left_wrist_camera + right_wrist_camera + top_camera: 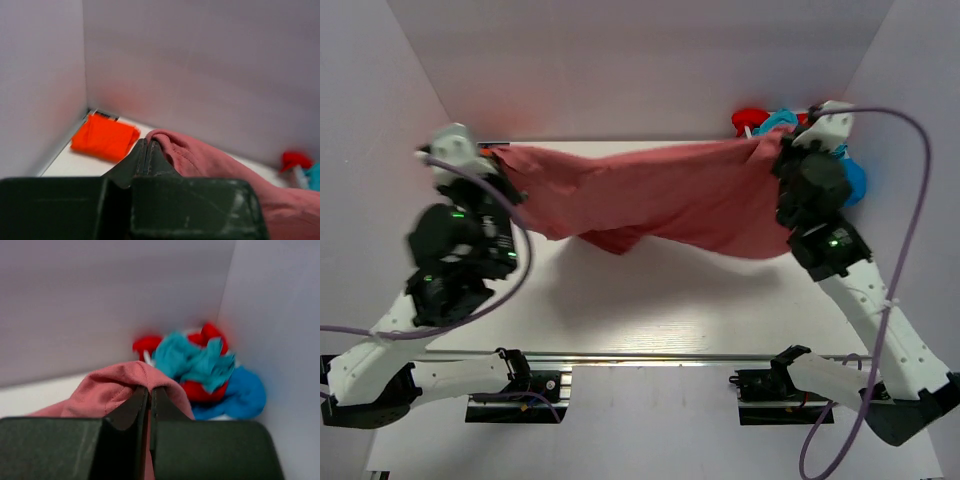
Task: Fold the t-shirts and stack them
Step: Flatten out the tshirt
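While left gripper (pixel 147 145) and right gripper (pixel 149 390) clamp opposite ends of the dusty pink-red cotton t-shirt (pixel 660 200), it hangs stretched: spreading step. Next, probably lay it flat, taut.

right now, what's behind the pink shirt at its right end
Crumpled in the far right corner: a red shirt, a teal shirt and a blue shirt. Their near edges are hidden by the pink shirt and the right gripper.
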Controlling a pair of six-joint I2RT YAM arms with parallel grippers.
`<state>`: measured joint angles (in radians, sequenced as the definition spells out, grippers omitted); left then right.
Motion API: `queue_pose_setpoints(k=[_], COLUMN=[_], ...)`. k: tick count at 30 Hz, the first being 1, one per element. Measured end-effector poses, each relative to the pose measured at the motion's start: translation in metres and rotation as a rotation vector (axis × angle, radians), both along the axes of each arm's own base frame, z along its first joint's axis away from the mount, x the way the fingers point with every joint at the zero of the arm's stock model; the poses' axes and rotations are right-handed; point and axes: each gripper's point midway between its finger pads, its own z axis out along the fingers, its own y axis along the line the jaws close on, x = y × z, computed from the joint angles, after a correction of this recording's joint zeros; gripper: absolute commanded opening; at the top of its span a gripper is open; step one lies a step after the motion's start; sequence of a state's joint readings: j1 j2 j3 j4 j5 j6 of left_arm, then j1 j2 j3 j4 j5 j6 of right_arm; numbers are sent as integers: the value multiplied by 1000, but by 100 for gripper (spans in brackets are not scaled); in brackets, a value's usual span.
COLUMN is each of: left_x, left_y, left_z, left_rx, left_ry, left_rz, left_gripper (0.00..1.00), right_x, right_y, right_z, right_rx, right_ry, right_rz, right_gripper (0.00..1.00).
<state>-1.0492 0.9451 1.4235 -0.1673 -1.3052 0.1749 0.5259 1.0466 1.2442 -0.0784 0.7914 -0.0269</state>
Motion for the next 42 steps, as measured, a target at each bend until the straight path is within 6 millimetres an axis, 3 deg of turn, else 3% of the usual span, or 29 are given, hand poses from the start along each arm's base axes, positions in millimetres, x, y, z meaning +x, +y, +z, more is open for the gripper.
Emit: queue_pose_setpoints(k=[4,7,10,13,20,24,35,42], left_x=[-20,-38,-52,-58,-53,-50,-53,-61], left_y=[32,53,63,55,8,-5,-4,8], left_z=[78,134,186,212,218,218,216,208], left_rx=[-102,-145,-183,-163,-30,-5,2,-28], left_ry=[-141,-246,-362,-440,-479,-483,-496,-489], left_rz=[-46,-108,-189,-264,-408,-438,-456,-471], left_gripper=[0,0,0,0,0,0,0,0], right_x=[-28,-58,-87,-108,-128,-135,-152,-141], right_y=[-23,-40,-54,-66,-74,-73,-75,-54], right_z=[97,158,205,233,240,236,227,192], right_rx=[14,21,21,7,-26,-34,-16,-17], right_ry=[-195,-324,-429,-495,-511,-504,-503,-419], right_rz=[-33,-34,-31,-38,-20,13,61,160], right_gripper=[0,0,0,0,0,0,0,0])
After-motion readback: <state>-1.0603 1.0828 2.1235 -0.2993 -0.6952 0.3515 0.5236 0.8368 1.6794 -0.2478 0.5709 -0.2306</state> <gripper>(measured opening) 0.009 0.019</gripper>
